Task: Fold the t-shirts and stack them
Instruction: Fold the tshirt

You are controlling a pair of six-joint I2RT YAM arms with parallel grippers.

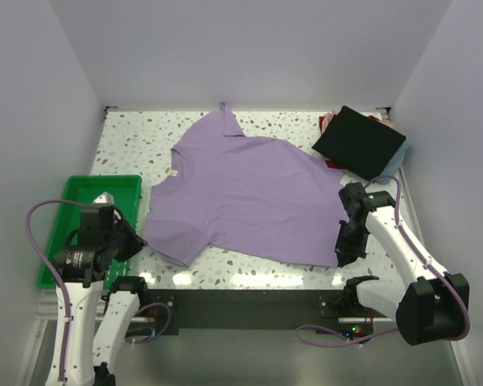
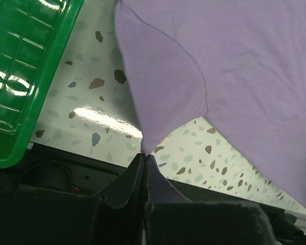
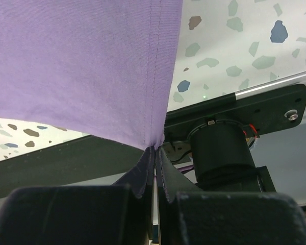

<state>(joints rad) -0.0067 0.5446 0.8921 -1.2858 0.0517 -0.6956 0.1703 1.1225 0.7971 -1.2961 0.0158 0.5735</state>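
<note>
A large lavender t-shirt (image 1: 253, 193) lies spread on the speckled table, collar toward the left. My left gripper (image 1: 137, 241) is shut on the tip of its near-left sleeve (image 2: 158, 97), pinched at the fingertips. My right gripper (image 1: 340, 256) is shut on the shirt's near-right hem corner (image 3: 155, 138) and lifts it a little off the table. A folded black t-shirt (image 1: 359, 141) lies at the back right on top of a red/pink one (image 1: 328, 122) and a light blue one (image 1: 399, 158).
A green plastic tray (image 1: 74, 225) stands at the left edge, close to my left arm; it also shows in the left wrist view (image 2: 25, 76). White walls close in the table on three sides. The black front rail (image 1: 249, 301) runs along the near edge.
</note>
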